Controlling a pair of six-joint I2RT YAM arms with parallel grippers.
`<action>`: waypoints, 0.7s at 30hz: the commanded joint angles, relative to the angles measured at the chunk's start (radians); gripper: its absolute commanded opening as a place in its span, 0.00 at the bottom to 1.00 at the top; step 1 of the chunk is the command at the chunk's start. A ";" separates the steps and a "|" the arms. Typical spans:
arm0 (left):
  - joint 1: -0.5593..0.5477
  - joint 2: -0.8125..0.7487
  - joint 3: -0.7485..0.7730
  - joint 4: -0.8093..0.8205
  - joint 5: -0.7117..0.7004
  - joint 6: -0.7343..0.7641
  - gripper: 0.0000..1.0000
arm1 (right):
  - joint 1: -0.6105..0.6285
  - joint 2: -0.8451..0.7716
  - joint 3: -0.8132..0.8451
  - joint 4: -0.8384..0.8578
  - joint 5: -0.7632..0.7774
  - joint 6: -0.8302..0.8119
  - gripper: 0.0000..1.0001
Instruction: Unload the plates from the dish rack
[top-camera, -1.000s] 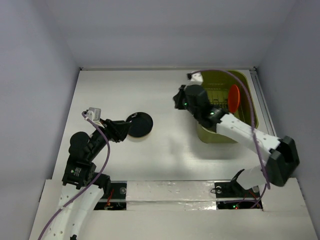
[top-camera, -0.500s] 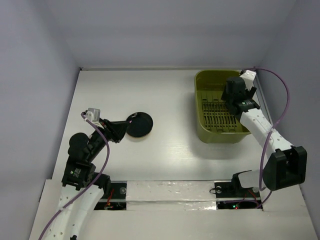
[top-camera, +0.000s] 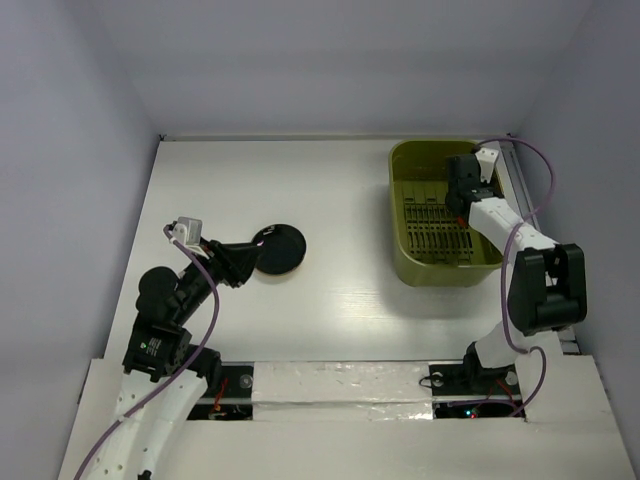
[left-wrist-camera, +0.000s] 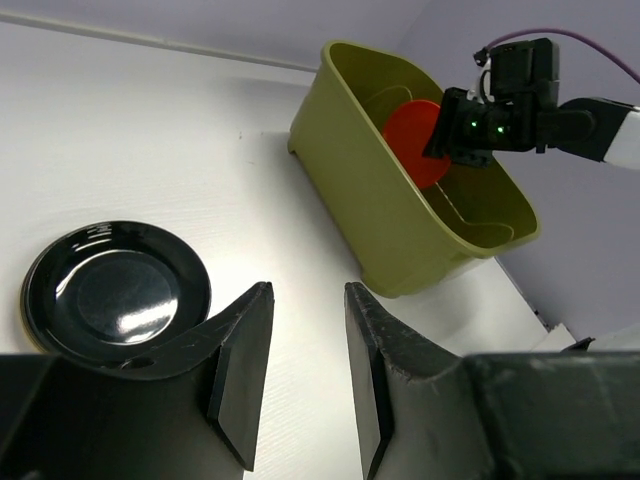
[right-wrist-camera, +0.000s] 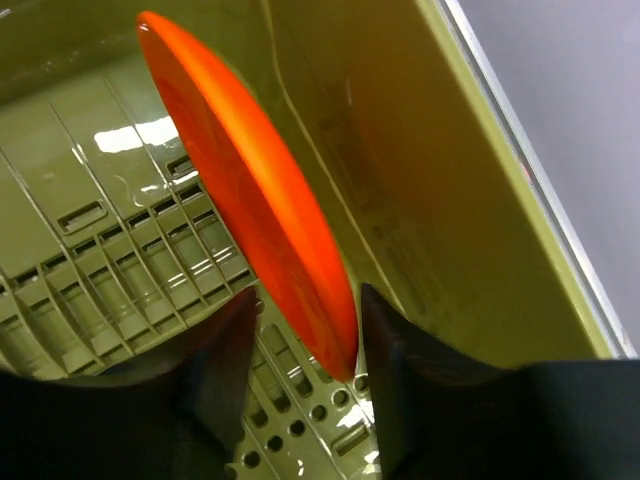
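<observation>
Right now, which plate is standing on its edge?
The orange-red plate: it stands upright in the dish rack, between the right arm's fingers, while the black plate lies flat on the table.

Dish rack (right-wrist-camera: 430, 200) wall stands close beside the orange-red plate (right-wrist-camera: 250, 200).

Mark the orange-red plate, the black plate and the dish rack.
orange-red plate (right-wrist-camera: 250, 190): right wrist view, middle of its visible face.
black plate (left-wrist-camera: 115, 290): left wrist view, centre of its well.
dish rack (left-wrist-camera: 360, 200): left wrist view, its long outer wall.
</observation>
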 joint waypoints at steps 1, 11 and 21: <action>-0.010 -0.009 0.011 0.039 0.006 0.003 0.32 | -0.009 0.012 0.064 0.024 0.033 -0.016 0.47; -0.010 -0.003 0.012 0.040 0.007 0.003 0.32 | -0.009 -0.050 0.082 -0.012 0.036 -0.028 0.17; -0.010 -0.003 0.011 0.040 0.003 0.000 0.32 | 0.031 -0.164 0.176 -0.127 0.064 -0.059 0.00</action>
